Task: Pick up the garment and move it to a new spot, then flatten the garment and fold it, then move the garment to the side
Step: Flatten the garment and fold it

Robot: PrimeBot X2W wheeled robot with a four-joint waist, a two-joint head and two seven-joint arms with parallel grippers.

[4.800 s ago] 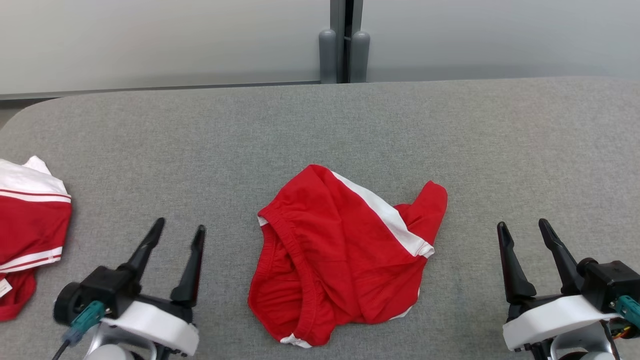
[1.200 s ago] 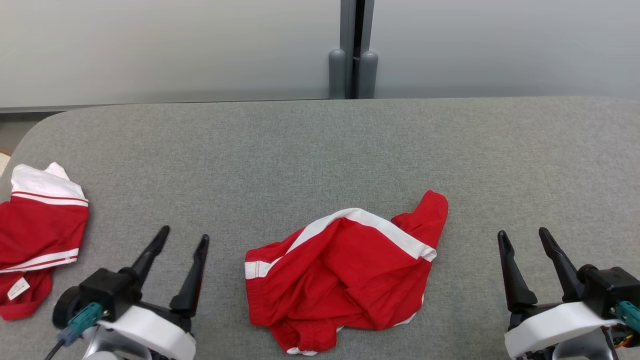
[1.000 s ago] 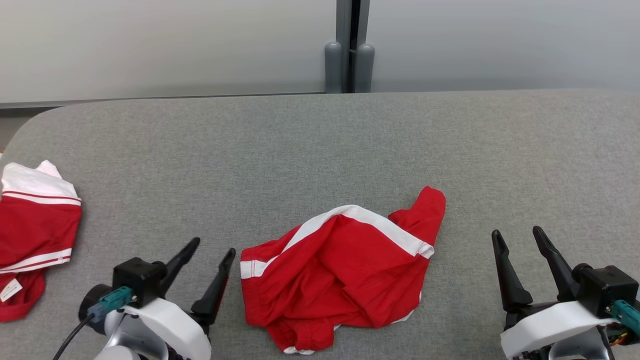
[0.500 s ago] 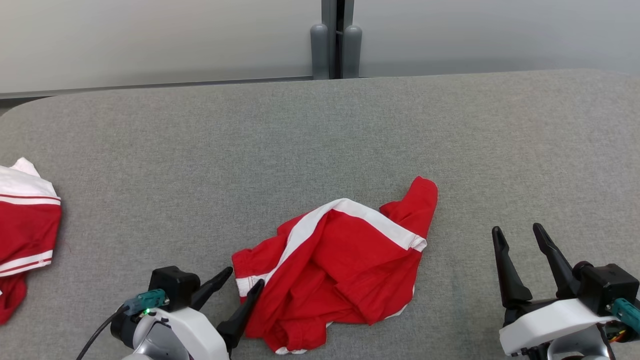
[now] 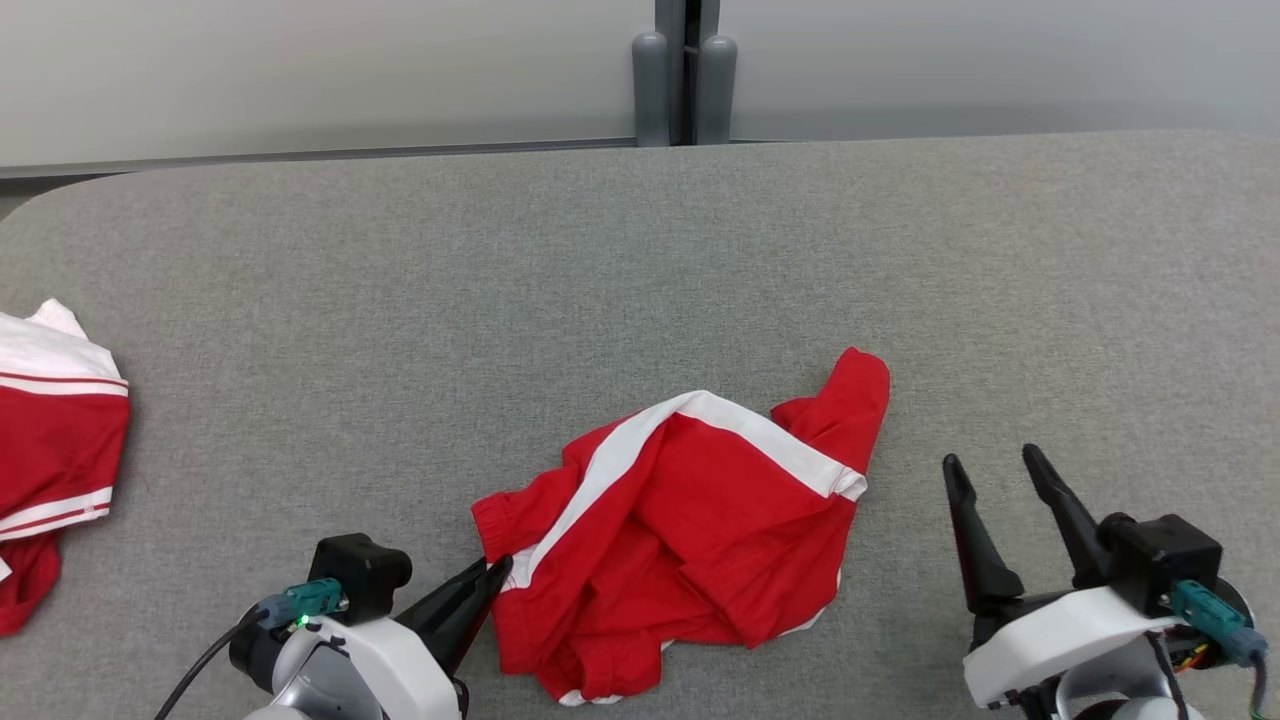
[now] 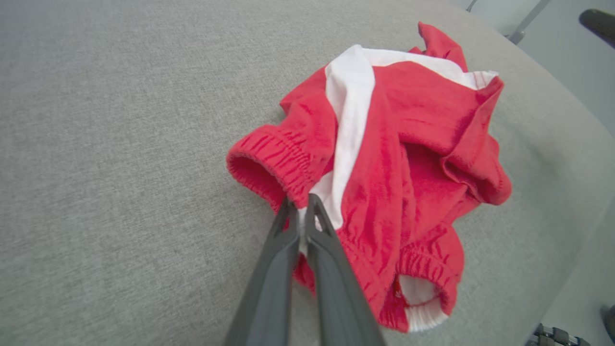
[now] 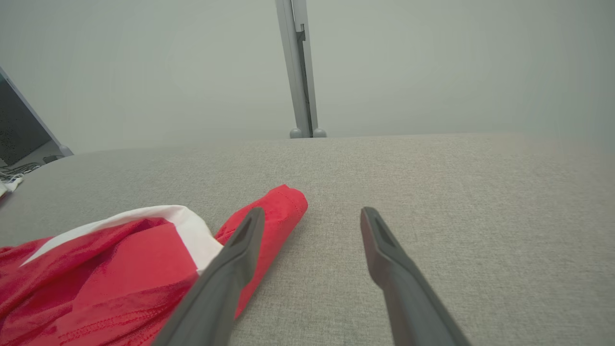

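Note:
The garment (image 5: 690,530), red shorts with white side stripes, lies crumpled on the grey table (image 5: 640,260) near its front edge. My left gripper (image 5: 497,570) is shut on the garment's left edge, by the elastic waistband (image 6: 269,161) where the white stripe ends. In the left wrist view the garment (image 6: 394,158) spreads away from my left gripper (image 6: 300,202), whose two fingertips pinch the cloth. My right gripper (image 5: 990,462) stands open to the right of the garment, apart from it. The right wrist view shows my right gripper (image 7: 310,211) above bare table, the garment (image 7: 120,269) to its left.
A second red and white garment (image 5: 55,440) lies at the table's left edge. A grey post (image 5: 683,75) stands behind the table against a pale wall. Bare table stretches behind the shorts and to the right.
My left gripper moved right to the garment's left edge and closed on it; the cloth there bunched toward the right. The right gripper stayed open. The head camera shifted slightly.

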